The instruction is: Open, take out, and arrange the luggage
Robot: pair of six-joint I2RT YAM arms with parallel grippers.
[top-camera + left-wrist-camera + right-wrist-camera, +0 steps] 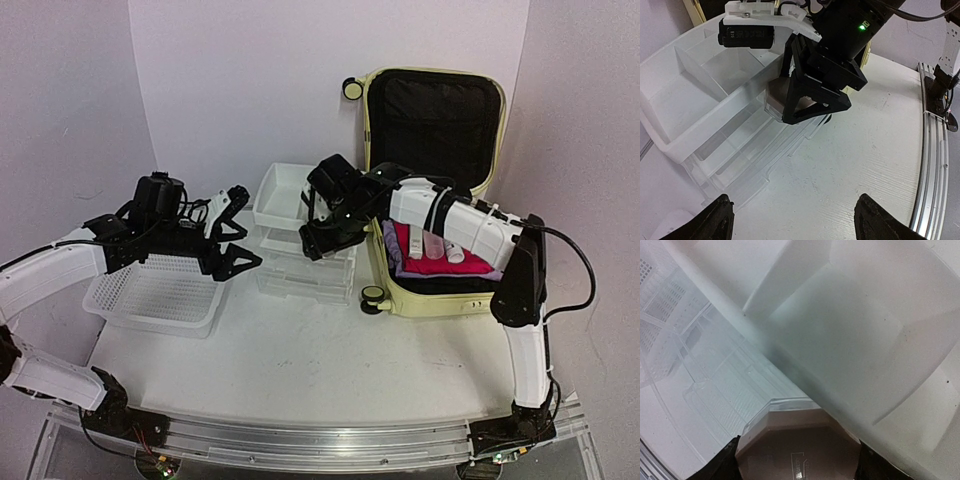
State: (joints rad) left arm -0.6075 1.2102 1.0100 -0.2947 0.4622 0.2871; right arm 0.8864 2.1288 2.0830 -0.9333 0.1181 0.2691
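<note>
Left end effector (248, 228): jaws wide open, nothing in them, hanging over the right edge of the white mesh basket (150, 295) and aimed at the drawer unit (300, 272).

Right end effector (318, 240): opening around a brown octagonal container (800, 450) with a clear top. My right arm reaches left across the front of the luggage. The container sits at the front rim of the drawer unit's top tray (685, 95). I can't tell whether it touches the plastic.

Luggage (440, 302): back right of the worktop (300, 370), just right of the drawer unit. It's open, the lid stands up against the wall and the black lining is showing. The lower half lies flat with pink cloth (435, 264) and white bottles (440, 244) inside.
</note>
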